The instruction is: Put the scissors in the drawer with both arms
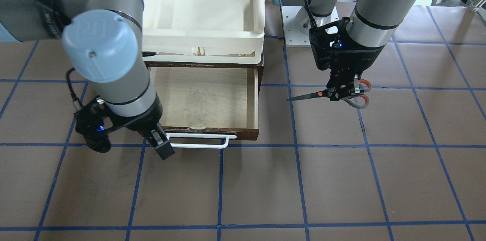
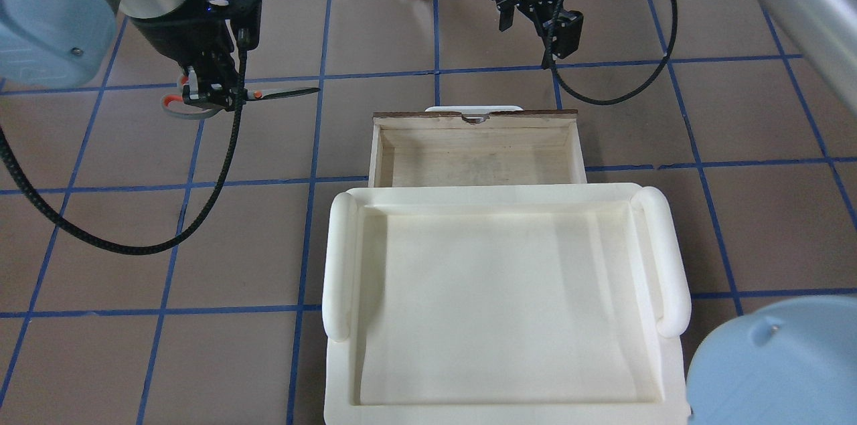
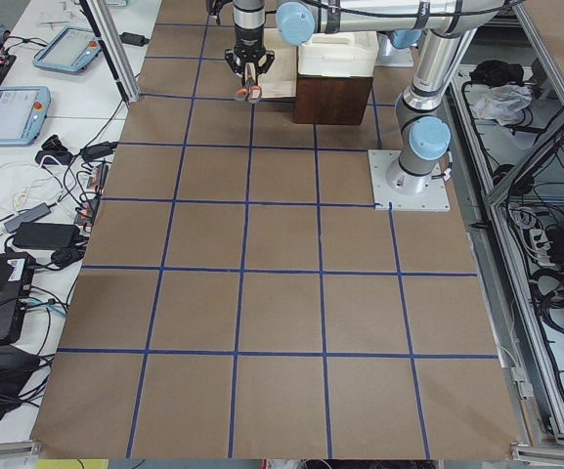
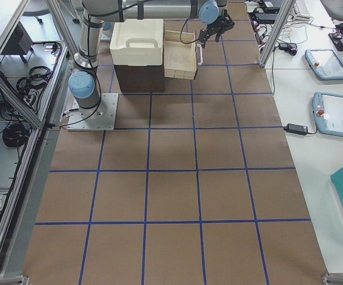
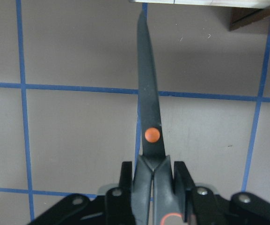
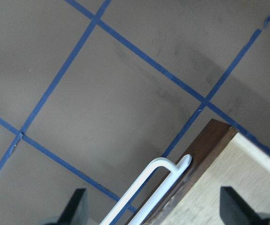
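Observation:
The scissors [image 1: 322, 94] are in my left gripper [image 1: 343, 93], which is shut on them just behind the orange pivot, handles to the rear. They hang level above the table to the drawer's side, blades pointing toward it, as the overhead view [image 2: 268, 94] and the left wrist view [image 5: 152, 135] show. The drawer [image 1: 212, 131] stands pulled out, its pale interior bare. My right gripper [image 1: 159, 143] is open in the air, well above the white bar handle [image 1: 197, 145]. In the right wrist view its fingers [image 6: 78, 208] stand wide apart, with the handle [image 6: 144, 187] below them.
A white foam tray [image 1: 203, 36] sits on top of the dark cabinet behind the drawer and overhangs the drawer's rear. Brown table [image 1: 265, 188] with blue tape lines lies around. The left arm's base plate [image 1: 300, 32] is beside the cabinet.

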{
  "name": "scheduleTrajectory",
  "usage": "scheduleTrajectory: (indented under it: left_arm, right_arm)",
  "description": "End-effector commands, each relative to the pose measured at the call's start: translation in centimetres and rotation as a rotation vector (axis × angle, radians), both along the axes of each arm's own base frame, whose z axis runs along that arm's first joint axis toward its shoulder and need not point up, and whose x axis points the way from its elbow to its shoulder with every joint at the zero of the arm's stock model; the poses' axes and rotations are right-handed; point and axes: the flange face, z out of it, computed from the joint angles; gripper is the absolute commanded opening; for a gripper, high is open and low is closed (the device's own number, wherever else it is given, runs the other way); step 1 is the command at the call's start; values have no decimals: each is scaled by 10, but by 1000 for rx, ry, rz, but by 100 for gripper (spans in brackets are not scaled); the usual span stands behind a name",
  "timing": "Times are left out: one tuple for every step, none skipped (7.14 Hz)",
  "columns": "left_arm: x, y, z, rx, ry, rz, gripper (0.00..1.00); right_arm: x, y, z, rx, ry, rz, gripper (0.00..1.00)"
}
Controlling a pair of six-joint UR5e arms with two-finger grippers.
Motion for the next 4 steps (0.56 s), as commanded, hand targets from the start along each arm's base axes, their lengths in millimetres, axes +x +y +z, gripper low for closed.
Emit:
scheduleTrajectory:
  left_arm:
    - [-44,-5,-9,4,7,15,7]
    - [-71,-2,-14,4,20,46,5]
    - [-96,-6,-21,-36,32,81,4]
    - [-121,0,-30,-33,23,74,2]
  right_arm:
    - [-66,29,30,-18,33,323,100]
    - [-82,41,49,-36,62,428,100]
    - [-87,53,65,-40,76,544,100]
    - [-84,73,83,-33,73,558,100]
